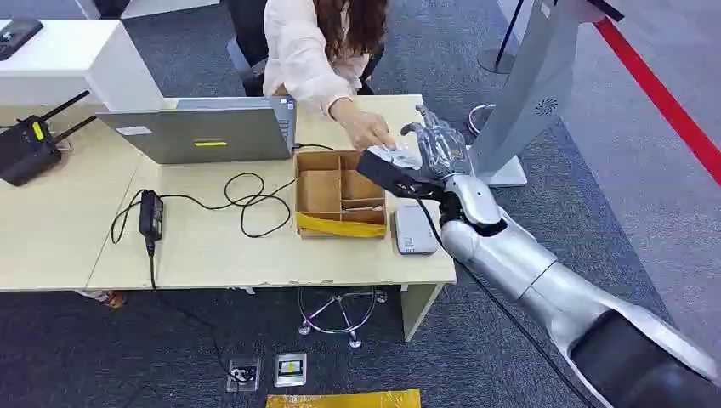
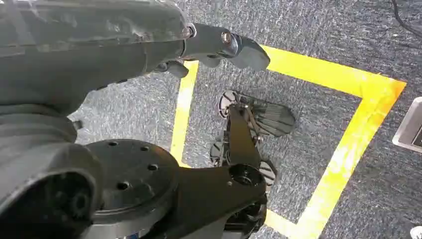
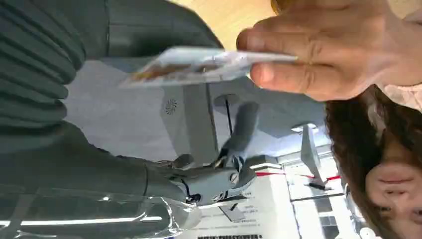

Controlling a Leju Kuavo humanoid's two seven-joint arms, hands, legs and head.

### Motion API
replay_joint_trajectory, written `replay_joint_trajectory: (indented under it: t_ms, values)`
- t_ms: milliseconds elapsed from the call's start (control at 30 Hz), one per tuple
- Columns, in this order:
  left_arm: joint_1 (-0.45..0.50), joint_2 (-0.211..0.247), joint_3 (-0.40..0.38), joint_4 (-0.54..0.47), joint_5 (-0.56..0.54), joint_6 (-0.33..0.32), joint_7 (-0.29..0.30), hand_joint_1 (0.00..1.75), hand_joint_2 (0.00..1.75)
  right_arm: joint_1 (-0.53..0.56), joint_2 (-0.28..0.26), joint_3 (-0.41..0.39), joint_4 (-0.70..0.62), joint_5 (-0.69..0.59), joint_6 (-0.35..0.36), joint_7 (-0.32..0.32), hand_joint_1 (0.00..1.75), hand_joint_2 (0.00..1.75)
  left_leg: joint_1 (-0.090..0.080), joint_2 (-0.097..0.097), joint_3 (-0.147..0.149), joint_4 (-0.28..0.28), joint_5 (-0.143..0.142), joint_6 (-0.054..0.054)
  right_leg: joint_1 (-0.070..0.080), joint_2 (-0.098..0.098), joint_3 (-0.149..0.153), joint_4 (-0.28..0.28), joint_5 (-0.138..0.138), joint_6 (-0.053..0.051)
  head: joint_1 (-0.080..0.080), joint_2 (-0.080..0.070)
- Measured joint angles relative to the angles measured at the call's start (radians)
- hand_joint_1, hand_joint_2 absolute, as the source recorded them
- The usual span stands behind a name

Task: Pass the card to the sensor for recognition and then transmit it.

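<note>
A person's hand (image 1: 364,129) holds a thin pale card (image 1: 400,156) out to my right hand (image 1: 429,151), which is raised over the right end of the table. In the right wrist view the person's fingers (image 3: 318,55) pinch the card (image 3: 199,67) edge-on in front of my palm. My thumb (image 3: 209,181) is close to the card, and the hand grips nothing. The grey card sensor (image 1: 414,229) lies flat on the table just below that hand. My left hand (image 2: 219,47) hangs over the floor, holding nothing, fingers loosely extended.
A divided cardboard box (image 1: 338,194) stands left of the sensor. Left of the box are a laptop (image 1: 204,129), a black power adapter (image 1: 150,212) with looped cable, and a black router (image 1: 25,149). A grey kiosk stand (image 1: 527,93) rises to the right of the table (image 1: 255,255).
</note>
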Motion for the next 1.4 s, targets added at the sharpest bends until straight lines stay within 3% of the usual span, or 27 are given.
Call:
replay_joint_trajectory:
  t_ms: [1400]
  values:
    - [0.0,0.0,0.0,0.0,-0.027,-0.01,0.005,0.0,0.0,0.041,-0.033,-0.058,-0.054,0.024,0.126,0.037,1.75,1.75,0.0,0.0,0.0,0.0,0.0,0.0,0.0,0.001,0.0,0.0,0.0,0.0,0.0,0.0]
